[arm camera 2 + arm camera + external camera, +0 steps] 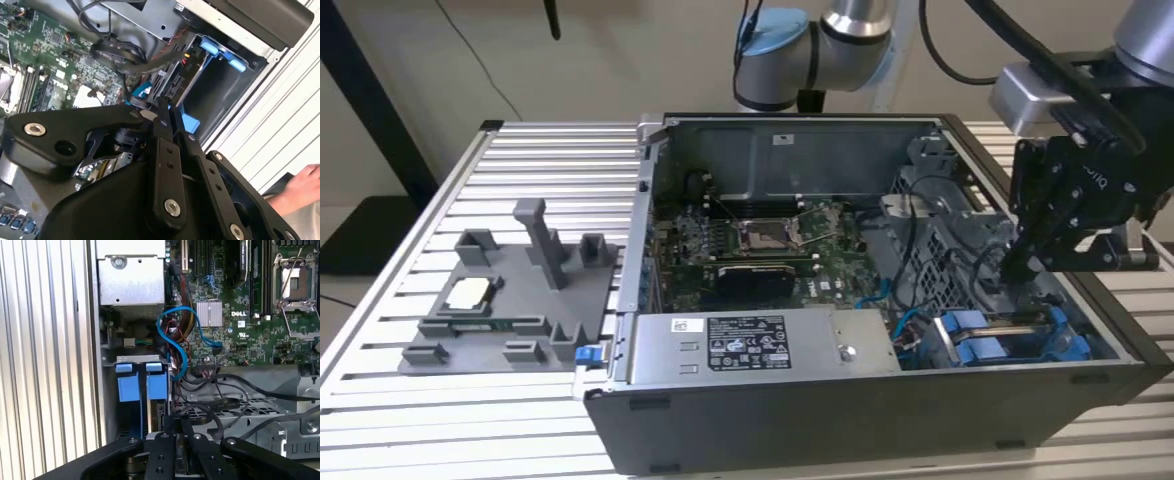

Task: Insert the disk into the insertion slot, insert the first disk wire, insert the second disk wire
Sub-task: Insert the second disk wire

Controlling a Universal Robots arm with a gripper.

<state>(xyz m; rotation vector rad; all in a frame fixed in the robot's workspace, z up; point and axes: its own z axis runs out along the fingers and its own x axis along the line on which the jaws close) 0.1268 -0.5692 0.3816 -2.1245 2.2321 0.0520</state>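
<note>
My gripper point(1017, 270) hangs inside the open computer case, just above the insertion slot point(1001, 340) with its bright blue tabs at the exterior view's right. In both wrist views the black fingers point(159, 125) are pressed close together at the slot's mouth point(137, 385). A black disk wire point(117, 52) runs up to the fingertips, and they seem shut on its end. The disk point(172, 86) stands edge-on in the slot, its blue carrier bracket point(187, 122) showing beside the gripper point(169, 114). A blue wire point(177, 347) loops close by.
The motherboard point(761, 240) and the grey power supply box point(747, 345) fill the case. A dark grey holder tray with posts point(507, 300) lies on the slatted table point(400, 400). A person's hand point(300, 190) rests outside the case wall. Loose black cables point(240, 405) crowd the metal cage.
</note>
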